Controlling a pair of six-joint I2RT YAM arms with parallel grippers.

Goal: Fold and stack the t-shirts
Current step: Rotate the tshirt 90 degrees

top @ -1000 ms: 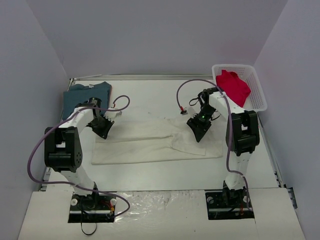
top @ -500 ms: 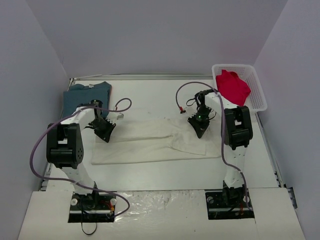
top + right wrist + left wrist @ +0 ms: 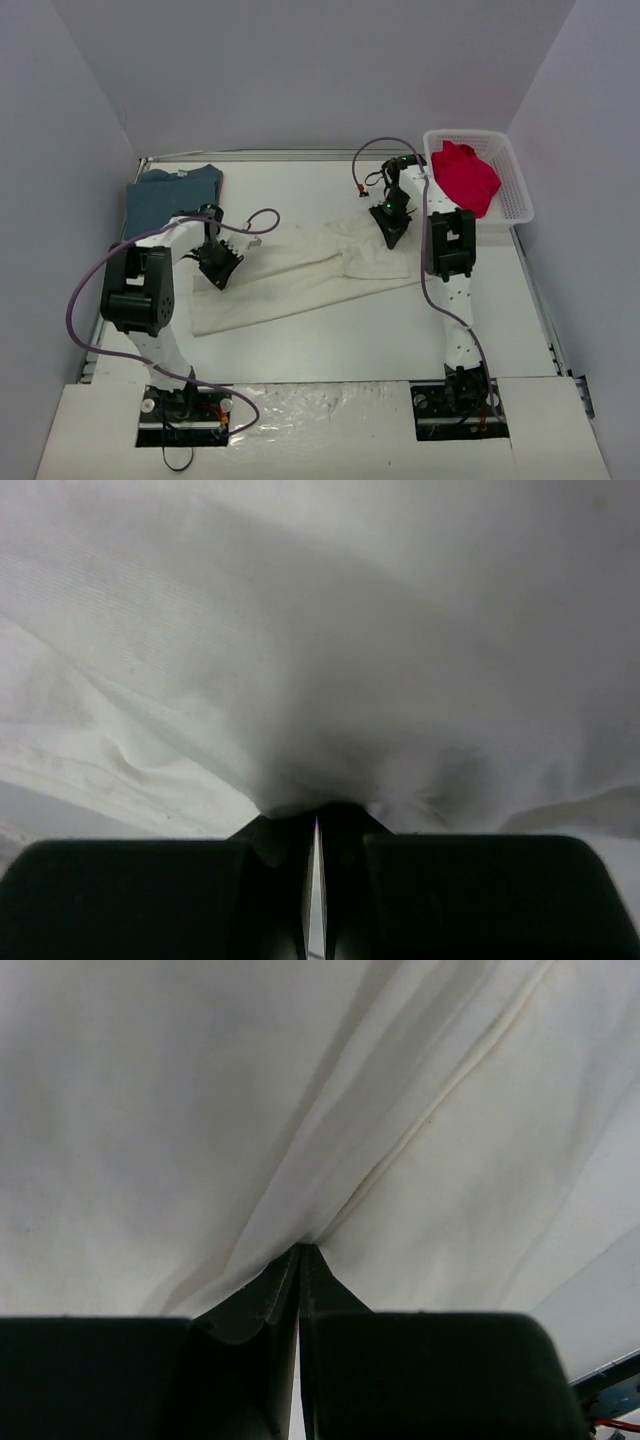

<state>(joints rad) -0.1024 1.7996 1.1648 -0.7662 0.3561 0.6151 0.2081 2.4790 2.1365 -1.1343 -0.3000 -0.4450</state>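
The left arm (image 3: 135, 300) and the right arm (image 3: 455, 250) are each built of white links joined by blocky black joint housings, and both are bolted to black base plates (image 3: 185, 420) at the near edge. A purple-grey cable (image 3: 75, 300) is looped loosely along each arm. The left gripper (image 3: 300, 1250) and the right gripper (image 3: 316, 815) are made as matte black wedges with thick, flat-faced fingers, and a small green light (image 3: 387, 208) is lit on the right one.
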